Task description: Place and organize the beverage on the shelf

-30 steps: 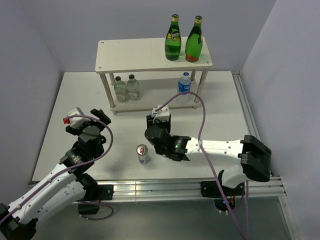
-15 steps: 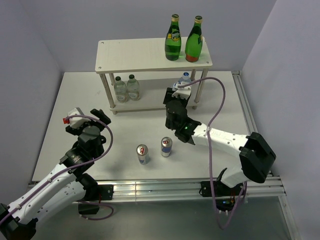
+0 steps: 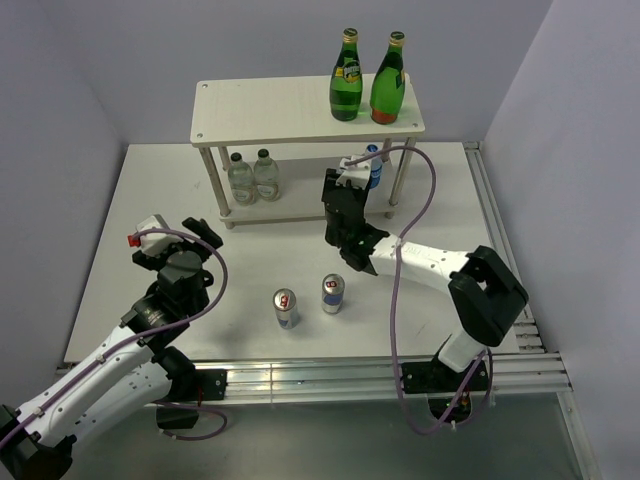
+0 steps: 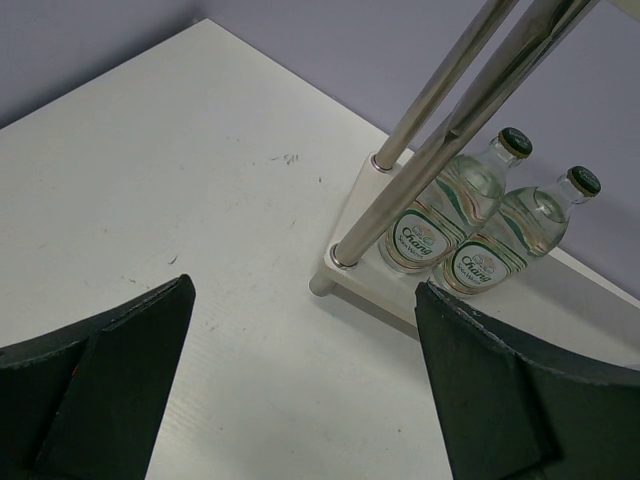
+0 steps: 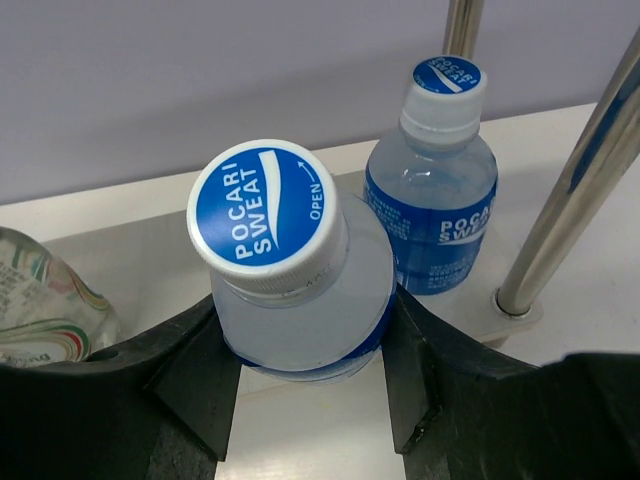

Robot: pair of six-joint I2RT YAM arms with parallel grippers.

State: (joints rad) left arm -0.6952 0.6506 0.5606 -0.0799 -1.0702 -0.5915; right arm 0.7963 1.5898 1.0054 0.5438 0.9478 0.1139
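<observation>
My right gripper [image 5: 305, 392] is shut on a small blue-labelled water bottle [image 5: 292, 300], its fingers pressing both sides below the blue cap. It is at the front edge of the shelf's lower board [image 5: 130, 255], left of a second blue-labelled bottle [image 5: 435, 200] standing there. In the top view the right gripper [image 3: 345, 197] reaches under the shelf [image 3: 270, 110], whose top board carries two green glass bottles [image 3: 346, 80] [image 3: 388, 85]. Two slim cans [image 3: 286, 308] [image 3: 333, 293] stand on the table. My left gripper [image 3: 200, 232] is open and holds nothing.
Two clear glass bottles [image 4: 440, 215] [image 4: 510, 240] stand on the lower board's left end behind the shelf's metal legs [image 4: 430, 170]. Another shelf leg [image 5: 570, 190] rises right of the standing water bottle. Walls close in the table at the back and sides.
My right arm has swung from the table's middle back to the shelf, uncovering the second can. Over the last half second it edged slightly left. The left arm has not moved.
</observation>
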